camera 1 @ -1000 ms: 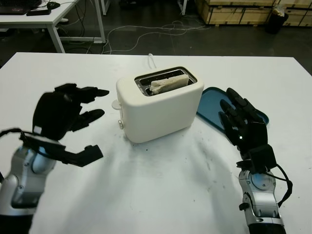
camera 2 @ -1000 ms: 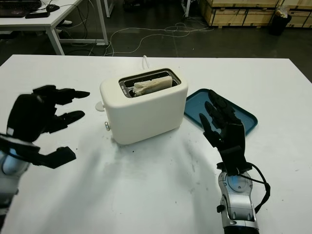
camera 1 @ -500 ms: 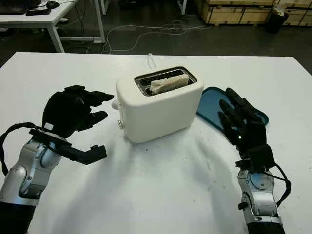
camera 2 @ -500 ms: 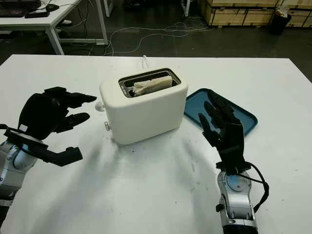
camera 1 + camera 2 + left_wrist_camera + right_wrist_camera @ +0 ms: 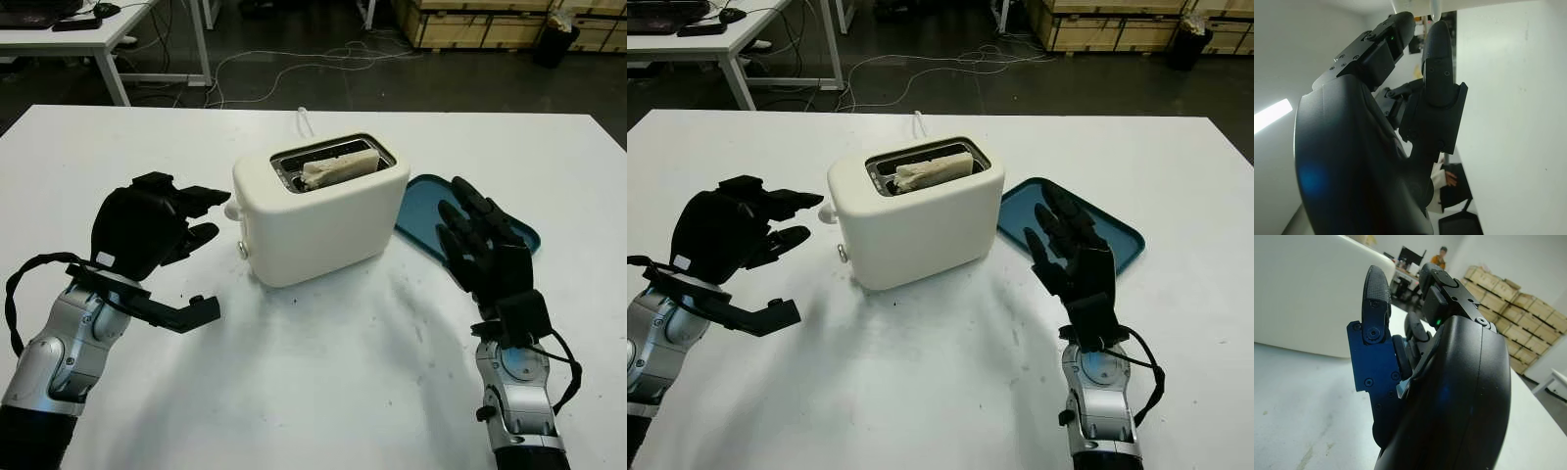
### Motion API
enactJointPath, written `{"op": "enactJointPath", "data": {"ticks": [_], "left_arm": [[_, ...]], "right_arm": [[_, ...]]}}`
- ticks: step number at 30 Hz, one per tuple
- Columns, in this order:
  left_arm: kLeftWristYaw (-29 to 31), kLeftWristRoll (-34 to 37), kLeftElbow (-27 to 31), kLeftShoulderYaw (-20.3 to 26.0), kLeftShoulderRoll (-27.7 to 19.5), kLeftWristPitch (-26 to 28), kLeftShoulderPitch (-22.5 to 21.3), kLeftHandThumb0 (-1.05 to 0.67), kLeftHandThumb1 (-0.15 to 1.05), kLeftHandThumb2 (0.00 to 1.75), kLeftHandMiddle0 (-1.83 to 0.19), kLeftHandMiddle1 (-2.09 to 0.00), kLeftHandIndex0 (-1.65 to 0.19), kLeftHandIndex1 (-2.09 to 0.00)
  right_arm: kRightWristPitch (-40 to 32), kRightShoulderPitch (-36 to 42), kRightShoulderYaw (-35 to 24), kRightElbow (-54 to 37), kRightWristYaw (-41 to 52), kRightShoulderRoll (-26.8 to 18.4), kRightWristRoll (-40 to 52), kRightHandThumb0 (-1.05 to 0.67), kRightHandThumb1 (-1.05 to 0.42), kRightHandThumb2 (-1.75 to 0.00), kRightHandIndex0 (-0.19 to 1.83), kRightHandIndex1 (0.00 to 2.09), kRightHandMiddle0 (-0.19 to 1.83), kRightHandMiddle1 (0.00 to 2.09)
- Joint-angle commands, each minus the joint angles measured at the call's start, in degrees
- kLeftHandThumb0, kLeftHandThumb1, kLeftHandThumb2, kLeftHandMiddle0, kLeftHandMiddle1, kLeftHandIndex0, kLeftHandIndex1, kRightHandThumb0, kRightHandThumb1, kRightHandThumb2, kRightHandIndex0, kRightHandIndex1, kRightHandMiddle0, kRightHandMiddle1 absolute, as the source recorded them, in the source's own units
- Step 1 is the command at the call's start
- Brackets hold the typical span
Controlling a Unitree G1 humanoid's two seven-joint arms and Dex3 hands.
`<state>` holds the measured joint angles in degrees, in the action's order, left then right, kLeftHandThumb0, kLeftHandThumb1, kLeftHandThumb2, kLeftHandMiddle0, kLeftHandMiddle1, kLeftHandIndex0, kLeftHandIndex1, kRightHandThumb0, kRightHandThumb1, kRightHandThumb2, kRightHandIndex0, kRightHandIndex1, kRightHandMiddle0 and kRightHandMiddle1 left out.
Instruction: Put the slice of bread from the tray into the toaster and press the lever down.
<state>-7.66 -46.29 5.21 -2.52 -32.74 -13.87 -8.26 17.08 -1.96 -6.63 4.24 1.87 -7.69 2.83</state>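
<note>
Pale slice of bread [image 5: 339, 166] already seated in the slot of the cream rounded plastic toaster [image 5: 323, 223], standing mid white tabletop [image 5: 323, 382]. Dark blue plastic tray [image 5: 428, 208] bare, just right of toaster. Lever step not yet done, by the look of it: small cream lever knob [image 5: 233, 210] sits high on the toaster's left end face. Left hand [image 5: 147, 230] empty, fingers loosely extended, raised off the tabletop just beside that end, fingertips close to the knob but contact unclear; likely lined up for the downward press. Right hand [image 5: 487, 253] empty and open, parked upright at the tray's near edge, out of the way.
</note>
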Motion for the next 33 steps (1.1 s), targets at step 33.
{"op": "enactJointPath", "data": {"ticks": [33], "left_arm": [[9.7, 7.1, -6.6, -0.5, -9.1, -10.6, -9.3, -0.26, 0.92, 0.32, -0.7, -1.11, -0.96, -0.14]], "right_arm": [[-0.9, -0.2, -0.4, -0.2, 0.7, 0.3, 0.9, -0.49, -0.92, -0.3, 0.46, 0.0, 0.47, 0.0]]}}
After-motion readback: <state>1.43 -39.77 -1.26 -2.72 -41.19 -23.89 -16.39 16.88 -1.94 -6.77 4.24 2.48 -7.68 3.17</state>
